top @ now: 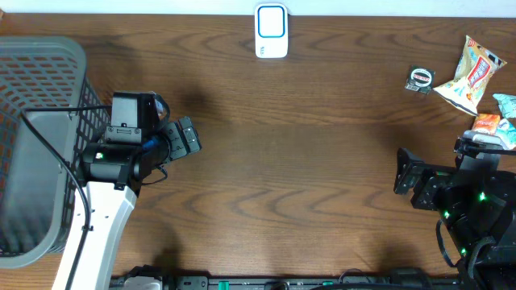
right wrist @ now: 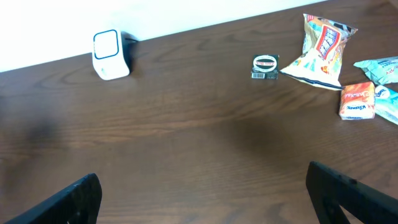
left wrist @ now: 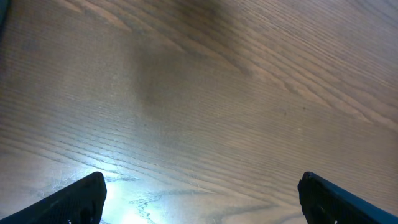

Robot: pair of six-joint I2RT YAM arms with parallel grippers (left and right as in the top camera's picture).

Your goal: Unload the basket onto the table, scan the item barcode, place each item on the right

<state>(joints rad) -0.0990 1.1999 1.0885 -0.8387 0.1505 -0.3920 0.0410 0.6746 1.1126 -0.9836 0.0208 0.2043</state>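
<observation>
Left jaws and right jaws stand open, empty; snack bag (top: 472,74) lies well apart, beyond right jaws

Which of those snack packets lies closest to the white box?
The small black packet; it lies left of the yellow bag, toward that white box.

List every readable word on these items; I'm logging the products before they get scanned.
Nothing reads clearly enough to quote.
Snack bag: red and blue print, too blurred.
Small black packet: white oval label, too small.
Orange box: white lettering, blurred.
White scanner: no text visible.
</observation>
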